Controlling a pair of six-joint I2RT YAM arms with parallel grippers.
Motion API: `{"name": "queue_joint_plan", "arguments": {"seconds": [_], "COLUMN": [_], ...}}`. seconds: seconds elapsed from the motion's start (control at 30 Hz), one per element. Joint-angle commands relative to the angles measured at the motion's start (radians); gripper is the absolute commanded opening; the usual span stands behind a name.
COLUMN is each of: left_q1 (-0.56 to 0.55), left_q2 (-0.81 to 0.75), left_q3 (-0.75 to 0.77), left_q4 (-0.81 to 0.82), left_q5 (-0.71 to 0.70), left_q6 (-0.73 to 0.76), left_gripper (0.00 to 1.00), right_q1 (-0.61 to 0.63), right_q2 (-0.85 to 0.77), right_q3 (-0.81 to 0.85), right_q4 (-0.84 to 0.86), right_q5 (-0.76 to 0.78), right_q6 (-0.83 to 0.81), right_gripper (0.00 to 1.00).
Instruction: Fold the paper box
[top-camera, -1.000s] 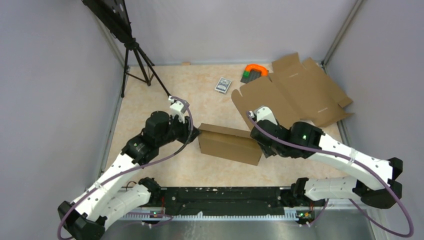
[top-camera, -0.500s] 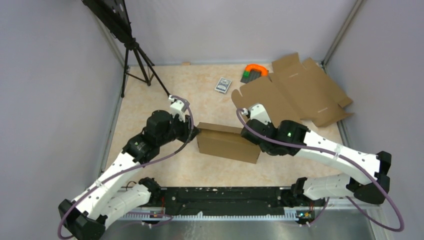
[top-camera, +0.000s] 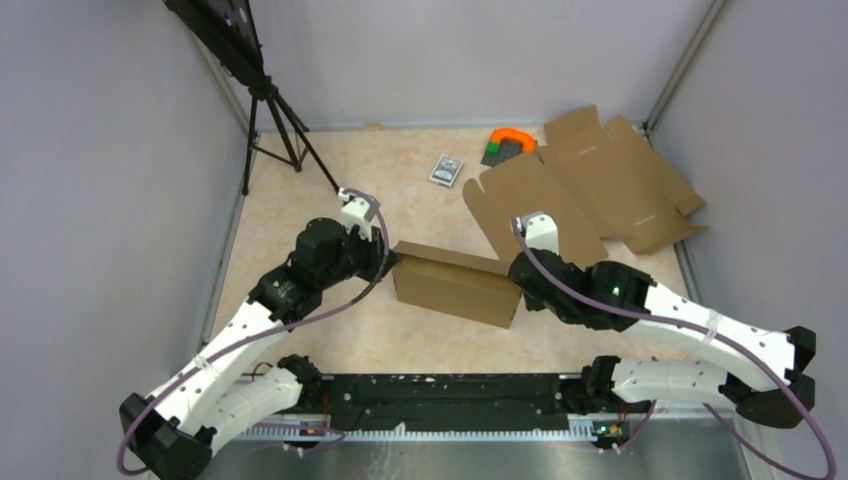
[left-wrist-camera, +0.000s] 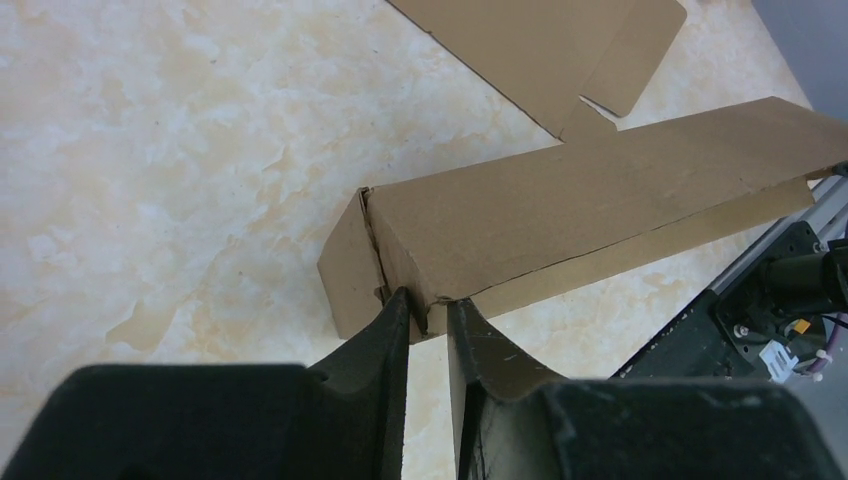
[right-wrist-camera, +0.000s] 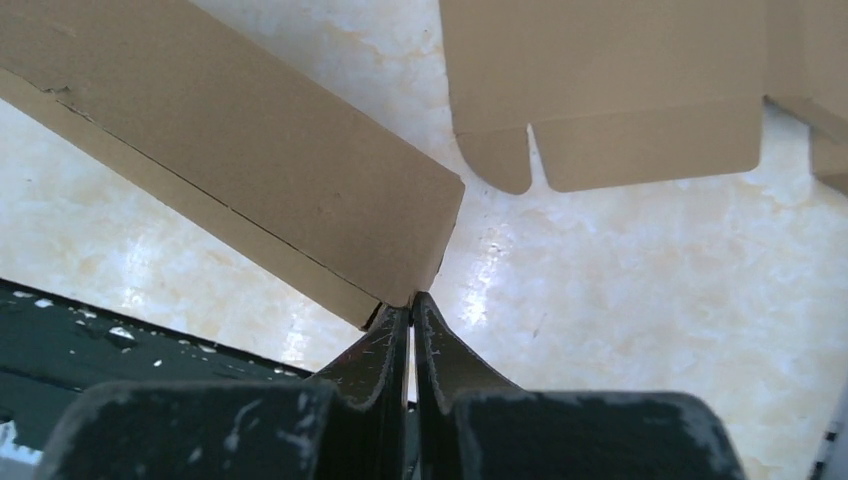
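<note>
The box (top-camera: 455, 283) lies with its lid partly open just in front of the sheet (top-camera: 590, 190), long side facing it. The right gripper (right-wrist-camera: 411, 300) is pressed shut and empty, tips touching the box's right-end corner on my side. The left gripper (left-wrist-camera: 428, 310) is narrow, straddling the lower corner at the end far from the sheet; whether it pinches, I cannot tell. The box is probably light, stiff across panels, weak at creases, and likely to slide. Grip a flap edge or end wall, not a face.
</note>
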Motion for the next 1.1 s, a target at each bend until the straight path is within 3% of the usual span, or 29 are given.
{"name": "queue_joint_plan", "arguments": {"seconds": [0.0,0.13,0.3,0.47,0.6,0.87,1.07], "left_q1": [-0.006,-0.007,-0.006,-0.007,-0.006,-0.007,-0.007], "left_q2": [0.008,0.016,0.018,0.012,0.017,0.032,0.024], "left_q3": [0.010,0.015,0.021,0.024,0.031,0.040,0.036], "left_q4": [0.058,0.047,0.028,0.025,0.022,0.019,0.019], "left_q5": [-0.002,-0.019,-0.038,-0.050,-0.058,-0.058,-0.064], "left_q6": [-0.017,-0.017,-0.009,-0.005,-0.005,-0.010,-0.011], "left_gripper": [0.17,0.10,0.08,0.08,0.08,0.08,0.08], "right_q1": [0.011,0.010,0.010,0.010,0.010,0.012,0.012], "right_q2": [-0.099,-0.144,-0.122,-0.139,-0.157,-0.350,-0.357], "right_q3": [-0.097,-0.162,-0.169,-0.207,-0.237,-0.264,-0.291], "right_q4": [0.186,0.190,0.094,0.078,0.063,0.110,0.090], "right_q5": [-0.063,-0.036,0.034,0.118,0.175,0.144,0.179], "right_q6": [0.131,0.197,0.267,0.323,0.376,0.307,0.301], "right_gripper": [0.04,0.28,0.39,0.40,0.34,0.42,0.38]}}
